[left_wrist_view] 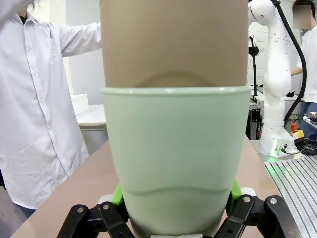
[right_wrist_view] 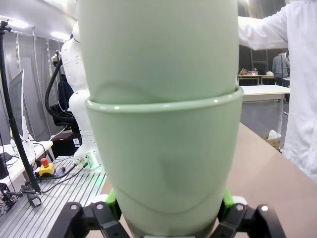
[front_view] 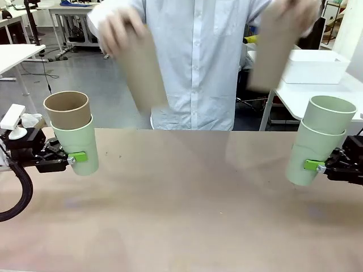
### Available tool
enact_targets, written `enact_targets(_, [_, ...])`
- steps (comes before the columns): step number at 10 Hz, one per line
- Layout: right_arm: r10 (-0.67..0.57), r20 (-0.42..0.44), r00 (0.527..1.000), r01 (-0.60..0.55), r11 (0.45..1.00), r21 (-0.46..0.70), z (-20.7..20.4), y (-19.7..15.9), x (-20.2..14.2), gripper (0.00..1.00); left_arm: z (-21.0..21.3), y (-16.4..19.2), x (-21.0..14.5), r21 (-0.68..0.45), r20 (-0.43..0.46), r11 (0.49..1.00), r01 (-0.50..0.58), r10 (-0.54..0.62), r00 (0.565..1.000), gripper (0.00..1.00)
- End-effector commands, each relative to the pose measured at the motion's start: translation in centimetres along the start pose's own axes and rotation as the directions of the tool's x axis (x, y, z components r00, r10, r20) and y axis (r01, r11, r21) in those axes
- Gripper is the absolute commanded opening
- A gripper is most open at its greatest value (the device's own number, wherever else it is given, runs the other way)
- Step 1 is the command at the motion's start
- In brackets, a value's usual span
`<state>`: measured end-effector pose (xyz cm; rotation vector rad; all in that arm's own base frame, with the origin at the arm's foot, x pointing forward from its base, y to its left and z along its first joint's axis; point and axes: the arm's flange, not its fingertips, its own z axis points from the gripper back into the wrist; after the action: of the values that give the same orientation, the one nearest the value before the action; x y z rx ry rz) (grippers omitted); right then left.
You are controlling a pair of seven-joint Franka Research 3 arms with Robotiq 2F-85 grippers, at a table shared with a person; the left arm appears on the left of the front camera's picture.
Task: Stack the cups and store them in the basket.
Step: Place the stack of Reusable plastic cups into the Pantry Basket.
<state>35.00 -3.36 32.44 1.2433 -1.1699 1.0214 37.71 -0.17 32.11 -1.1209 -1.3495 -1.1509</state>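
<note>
Counter [front_view: 181, 209]: brown, middle bare. Person [front_view: 195, 68] at the far side, a taupe cup raised in each hand, both blurred: left taupe cup [front_view: 144, 76], right taupe cup [front_view: 272, 51]. White bin [front_view: 315, 67] on a table behind, far right, is likely the basket, well apart from every cup. Left stack [front_view: 76, 144] is taupe nested in mint, upright, near the counter's left edge. Right stack [front_view: 317, 144] is mint in mint, leaning slightly, near the right edge. Left tool [front_view: 72, 160] is clamped low on the left stack's outer mint cup, and right tool [front_view: 319, 166] is clamped low on the right stack's outer cup. The person looks set to drop the two cups in. Hold both stacks steady, mouths up. Keep the right stack at its slight lean as the incoming cup seats.
</note>
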Motion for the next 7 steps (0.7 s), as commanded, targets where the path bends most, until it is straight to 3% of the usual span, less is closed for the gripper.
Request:
enact_targets(1, [0.008, 0.008, 1.0, -0.007, 1.0, -0.007, -0.17, -0.14, 0.3, 0.85, -0.16, -0.21, 0.21, -0.004, 0.004, 1.0, 0.016, -0.016, 1.0, 0.85])
enact_targets(7, [0.008, 0.008, 1.0, -0.007, 1.0, -0.007, -0.17, -0.14, 0.3, 0.85, -0.16, -0.21, 0.21, -0.004, 0.004, 1.0, 0.016, -0.016, 1.0, 0.85])
